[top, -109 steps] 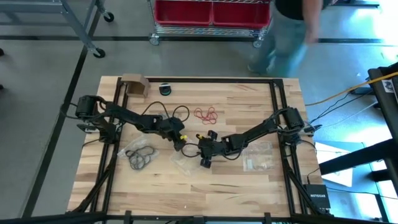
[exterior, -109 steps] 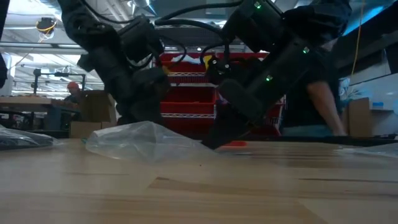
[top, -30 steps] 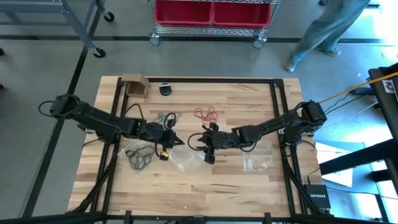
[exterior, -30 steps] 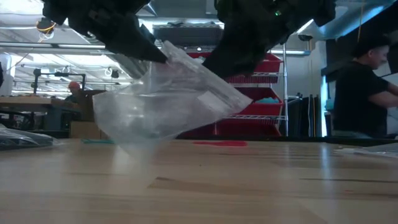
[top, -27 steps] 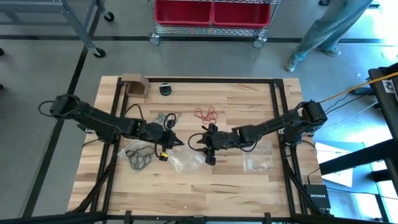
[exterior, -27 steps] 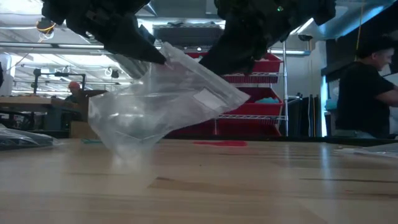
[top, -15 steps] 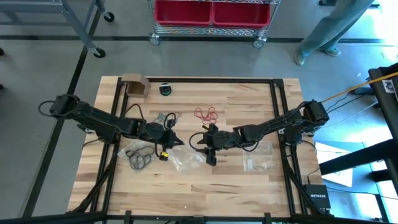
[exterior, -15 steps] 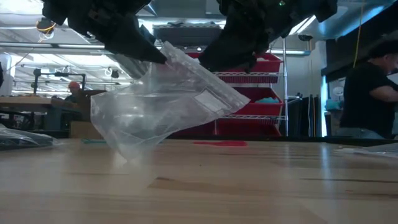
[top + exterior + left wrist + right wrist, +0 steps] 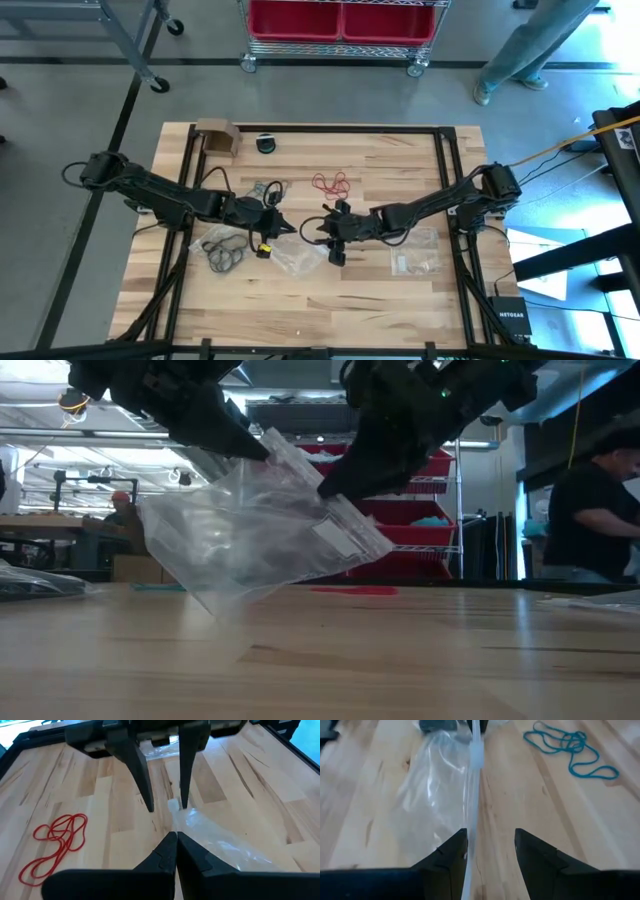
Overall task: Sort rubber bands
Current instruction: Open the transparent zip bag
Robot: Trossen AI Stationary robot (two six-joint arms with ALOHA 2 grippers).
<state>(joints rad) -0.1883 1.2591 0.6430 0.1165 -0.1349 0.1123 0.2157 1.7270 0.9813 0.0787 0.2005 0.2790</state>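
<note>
A clear zip bag (image 9: pixel 250 530) hangs mid-table between my two grippers, its lower corner (image 9: pixel 210 605) down at the tabletop. My left gripper (image 9: pixel 175 837) is shut on it. My right gripper (image 9: pixel 490 850) is open, and the bag's zip edge (image 9: pixel 474 765) runs between its fingers, close to one; I cannot tell whether they touch. Red rubber bands (image 9: pixel 332 183) and teal rubber bands (image 9: pixel 265 188) lie loose on the far side. Black rubber bands (image 9: pixel 225 250) lie left of the bag. My left gripper pinches the bag's zip edge (image 9: pixel 174 822) at one end between its two fingertips. The fingers come from the table's left, slanting down. The bag hangs tilted below them, slack, its body (image 9: pixel 215 842) trailing toward the table.
A second clear bag (image 9: pixel 415 255) lies on the right half of the table. A cardboard box (image 9: pixel 218 135) and a small black round thing (image 9: pixel 265 143) stand at the far edge. A person (image 9: pixel 585 510) is beyond the table on the right.
My right gripper has risen, to the bag's upper edge, staying open. The bag has been lifted from lying on the table to hanging under the left gripper's hold.
</note>
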